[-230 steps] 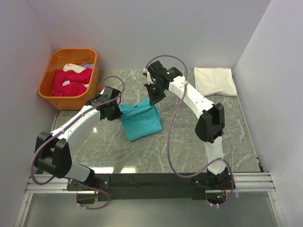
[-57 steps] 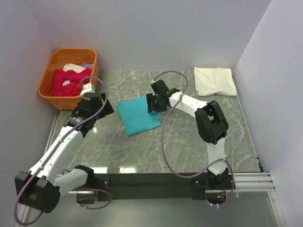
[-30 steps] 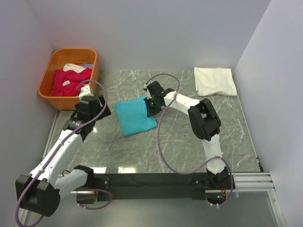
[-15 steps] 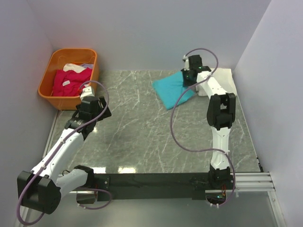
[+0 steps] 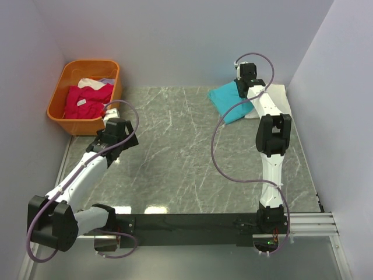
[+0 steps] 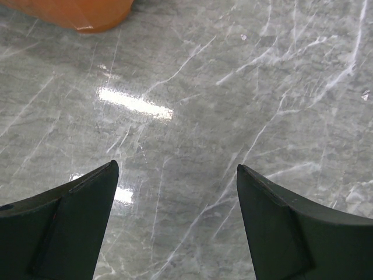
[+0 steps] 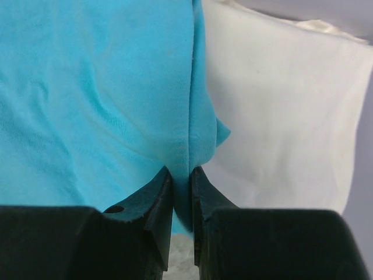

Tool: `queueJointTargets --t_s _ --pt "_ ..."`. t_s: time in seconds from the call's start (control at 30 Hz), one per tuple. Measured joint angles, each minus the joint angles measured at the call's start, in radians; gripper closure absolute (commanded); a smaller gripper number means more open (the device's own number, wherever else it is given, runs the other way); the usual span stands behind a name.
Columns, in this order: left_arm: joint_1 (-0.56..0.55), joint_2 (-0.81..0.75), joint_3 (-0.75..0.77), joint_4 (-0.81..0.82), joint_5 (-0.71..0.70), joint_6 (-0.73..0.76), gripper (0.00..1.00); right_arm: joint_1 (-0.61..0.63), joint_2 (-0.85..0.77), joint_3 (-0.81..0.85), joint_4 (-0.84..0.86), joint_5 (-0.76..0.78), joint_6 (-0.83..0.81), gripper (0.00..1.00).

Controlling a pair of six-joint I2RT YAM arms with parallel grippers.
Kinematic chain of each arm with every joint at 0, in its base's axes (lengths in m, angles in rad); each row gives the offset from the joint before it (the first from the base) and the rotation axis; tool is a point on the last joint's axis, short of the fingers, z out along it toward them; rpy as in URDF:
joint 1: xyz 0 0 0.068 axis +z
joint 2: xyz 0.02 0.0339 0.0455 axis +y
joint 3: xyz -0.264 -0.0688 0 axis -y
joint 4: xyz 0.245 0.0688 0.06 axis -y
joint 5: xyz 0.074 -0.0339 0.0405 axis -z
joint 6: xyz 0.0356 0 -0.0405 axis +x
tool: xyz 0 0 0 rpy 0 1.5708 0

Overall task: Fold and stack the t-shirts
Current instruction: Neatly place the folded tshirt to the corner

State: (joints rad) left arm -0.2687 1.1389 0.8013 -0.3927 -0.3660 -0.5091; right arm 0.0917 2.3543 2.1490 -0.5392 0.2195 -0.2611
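A folded turquoise t-shirt hangs at the back right, pinched at its edge by my right gripper, which is shut on it. In the right wrist view the turquoise t-shirt fills the left and its fold runs down between the fingers of my right gripper. Beside and partly under it lies the folded white t-shirt, also in the wrist view as the white t-shirt. Magenta t-shirts sit in the orange basket. My left gripper hovers open over bare table, its left gripper jaws wide apart.
The orange basket stands at the back left by the left wall, its corner showing as the orange basket in the left wrist view. Grey marble table lies between the arms. Walls close in the back and both sides.
My right gripper has carried the turquoise t-shirt from the table's middle to the back right, up against the white t-shirt. The left arm has shifted slightly, now open.
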Motion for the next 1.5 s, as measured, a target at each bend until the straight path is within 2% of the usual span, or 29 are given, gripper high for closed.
queueJointTargets --t_s 0.23,0.53,0.67,1.5 --pt "0.000 0.024 0.000 0.000 0.000 0.000 0.12 -0.014 0.000 0.035 0.033 0.052 0.001 1.00" --pt "0.000 0.024 0.000 0.000 0.000 0.001 0.12 -0.097 -0.007 0.018 0.047 0.076 0.067 1.00" --pt "0.000 0.024 0.000 0.000 0.000 0.001 0.12 -0.132 -0.030 -0.030 0.064 0.076 0.085 1.00" --pt "0.000 0.052 0.000 0.000 0.000 0.003 0.13 -0.248 -0.031 -0.049 0.113 0.023 0.117 1.00"
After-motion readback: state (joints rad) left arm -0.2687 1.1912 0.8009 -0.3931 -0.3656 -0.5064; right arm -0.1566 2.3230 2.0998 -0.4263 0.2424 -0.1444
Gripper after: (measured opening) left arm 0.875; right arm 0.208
